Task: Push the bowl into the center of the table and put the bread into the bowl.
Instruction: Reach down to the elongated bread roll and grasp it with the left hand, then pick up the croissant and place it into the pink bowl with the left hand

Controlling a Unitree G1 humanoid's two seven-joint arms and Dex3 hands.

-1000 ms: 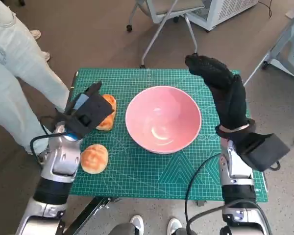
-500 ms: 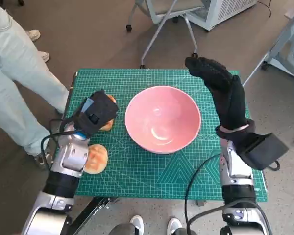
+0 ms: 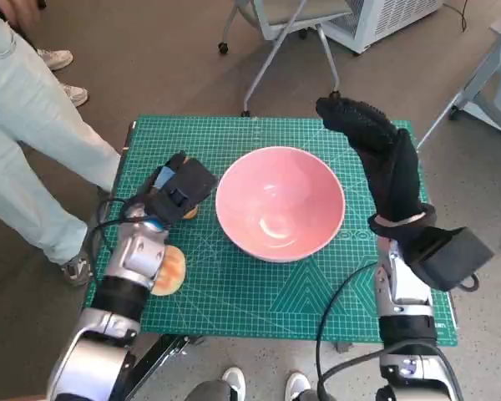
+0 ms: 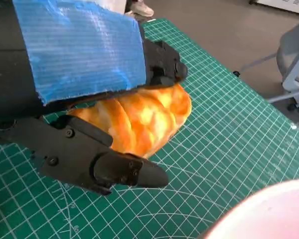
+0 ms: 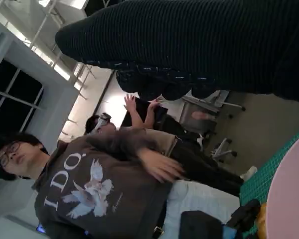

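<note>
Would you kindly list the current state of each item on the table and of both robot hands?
Pink bowl: upright, empty, near the mat's middle.
Far bread: on the mat, left robot hand closing round it.
Near bread: lying on the mat, partly hidden by the left forearm.
Left robot hand: fingers either side of the far bread.
Right robot hand: raised beside the bowl, holding nothing.
Green mat: flat on the table.

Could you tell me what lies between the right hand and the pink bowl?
Only bare green mat: in the head view the right hand stands beside the bowl, nothing between them.
</note>
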